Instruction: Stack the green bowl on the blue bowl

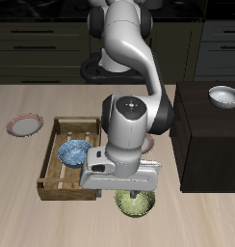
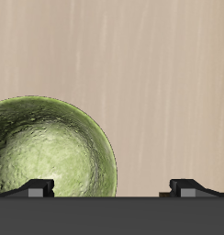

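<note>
The gripper (image 1: 129,191) hangs with its fingers (image 2: 36,187) spread wide, holding nothing, above the green bowl (image 1: 136,202). That bowl sits on the table (image 1: 33,222) just beside the wooden tray (image 1: 54,189), nearer the front edge. The blue bowl (image 1: 74,151) rests inside the tray

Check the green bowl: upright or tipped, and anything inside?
Upright and empty: the green bowl sits on the table, opening upward, its mottled inside bare in the wrist view.
</note>
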You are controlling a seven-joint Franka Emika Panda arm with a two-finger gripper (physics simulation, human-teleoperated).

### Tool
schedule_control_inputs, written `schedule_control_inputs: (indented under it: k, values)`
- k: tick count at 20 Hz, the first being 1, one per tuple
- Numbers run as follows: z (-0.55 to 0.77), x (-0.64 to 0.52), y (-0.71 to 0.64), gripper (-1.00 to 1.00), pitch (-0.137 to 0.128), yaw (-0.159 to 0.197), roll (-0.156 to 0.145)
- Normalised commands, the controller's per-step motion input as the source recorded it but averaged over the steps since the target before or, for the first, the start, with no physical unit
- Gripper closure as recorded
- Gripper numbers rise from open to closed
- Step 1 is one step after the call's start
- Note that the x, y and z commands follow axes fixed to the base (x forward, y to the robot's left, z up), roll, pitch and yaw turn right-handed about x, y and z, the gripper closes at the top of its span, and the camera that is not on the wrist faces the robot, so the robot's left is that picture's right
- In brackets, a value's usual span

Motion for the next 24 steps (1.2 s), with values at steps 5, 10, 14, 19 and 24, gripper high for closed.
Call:
schedule_control_inputs:
  k: [5,10,14,19,24]
  values:
    - [-0.32,-0.05,0.1,1.0,0.045,0.021,0.03]
    - [-0.43,-0.04,0.15,1.0,0.06,0.0,0.033]
    - [-0.1,-0.04,-0.03,1.0,0.011,-0.016,0.014]
    - [0.09,-0.05,-0.05,1.0,-0.014,-0.018,0.008]
    - [0.24,-0.15,0.01,1.0,-0.035,-0.013,0.009]
